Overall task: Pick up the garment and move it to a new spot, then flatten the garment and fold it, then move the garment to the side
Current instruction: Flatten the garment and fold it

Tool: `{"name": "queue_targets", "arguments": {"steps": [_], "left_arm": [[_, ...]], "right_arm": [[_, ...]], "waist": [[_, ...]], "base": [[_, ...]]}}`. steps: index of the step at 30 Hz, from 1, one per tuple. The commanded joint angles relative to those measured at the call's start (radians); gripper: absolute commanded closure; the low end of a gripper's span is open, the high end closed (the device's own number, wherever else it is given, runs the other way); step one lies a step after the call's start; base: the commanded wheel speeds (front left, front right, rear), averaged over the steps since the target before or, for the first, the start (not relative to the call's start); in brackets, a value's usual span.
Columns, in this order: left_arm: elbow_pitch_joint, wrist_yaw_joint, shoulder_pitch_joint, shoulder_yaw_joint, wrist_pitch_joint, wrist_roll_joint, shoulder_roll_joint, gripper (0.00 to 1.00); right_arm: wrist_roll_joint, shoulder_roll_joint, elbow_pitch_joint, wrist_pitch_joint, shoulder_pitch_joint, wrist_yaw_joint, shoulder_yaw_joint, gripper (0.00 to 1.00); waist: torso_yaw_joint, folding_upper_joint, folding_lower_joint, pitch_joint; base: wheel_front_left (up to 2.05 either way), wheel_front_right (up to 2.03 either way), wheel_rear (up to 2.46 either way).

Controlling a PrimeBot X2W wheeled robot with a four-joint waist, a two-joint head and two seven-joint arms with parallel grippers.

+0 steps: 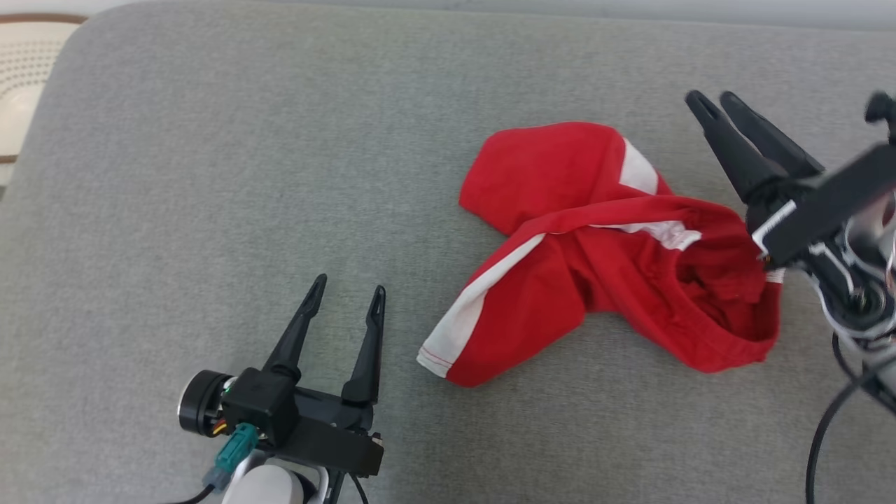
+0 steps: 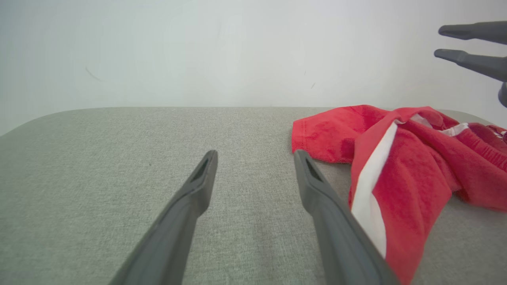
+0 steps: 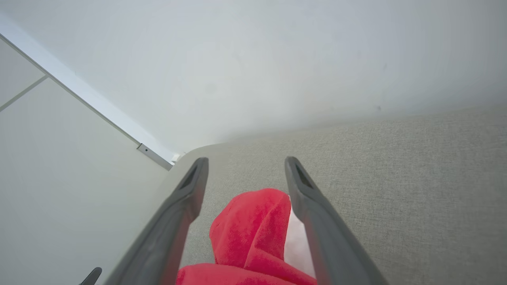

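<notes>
We find the red garment (image 1: 602, 259) lying crumpled on the grey fabric surface (image 1: 210, 175), right of centre. It has white side stripes. One leg reaches toward the near edge and the other is folded toward the far side. The waistband end bunches at the right, and there the right arm's housing covers its edge, so we cannot make out how that part lies.

The right hand (image 1: 712, 98) is at the far right, above the garment's right end. From the head view its fingers overlap and the gap is hard to judge. The right wrist view shows them spread wide, with a hump of red cloth (image 3: 253, 229) below and between them. We see no pinch on the cloth. We cannot tell whether the right-hand finger touches the white patch beside it.

The left hand (image 1: 350, 283) is at the near left, fingers spread and grasping nothing, just left of the garment's near leg. Its wrist is cut off at the bottom edge.

A cream perforated object (image 1: 24, 70) at the far left corner is cropped, and we cannot identify it.
</notes>
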Motion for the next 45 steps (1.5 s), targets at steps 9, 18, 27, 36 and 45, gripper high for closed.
{"name": "queue_targets", "arguments": {"steps": [9,18,27,36,45], "left_arm": [[0.006,-0.005,0.037,0.058,-0.008,0.027,0.02,0.0],[-0.007,0.002,0.095,0.11,-0.006,0.031,0.046,0.0],[-0.042,0.02,0.186,0.14,-0.006,0.031,0.069,0.0],[-0.087,0.041,0.294,0.154,0.001,0.019,0.084,0.0],[-0.099,0.046,0.327,0.146,0.025,0.018,0.099,0.0]], "right_arm": [[-0.118,0.032,0.008,-0.187,0.17,0.0,-0.168,0.0],[-0.542,0.266,-0.057,-0.186,0.505,0.0,-0.599,0.0],[-0.836,0.399,-0.176,-0.166,0.773,0.0,-0.718,0.0],[-0.993,0.483,-0.297,-0.071,0.951,0.0,-0.775,0.0],[-1.089,0.514,-0.39,0.0,1.023,0.0,-0.779,0.0]], "waist": [[-0.085,-0.0001,0.0,-0.057],[-0.136,-0.0001,0.0,-0.139],[-0.158,-0.0001,0.0,-0.211],[-0.172,-0.0001,0.0,-0.282],[-0.175,-0.0001,0.0,-0.312]], "base": [[0.0,0.0,0.0],[0.0,0.0,0.0],[0.0,0.0,0.0],[0.0,0.0,0.0],[0.0,0.0,0.0]]}}
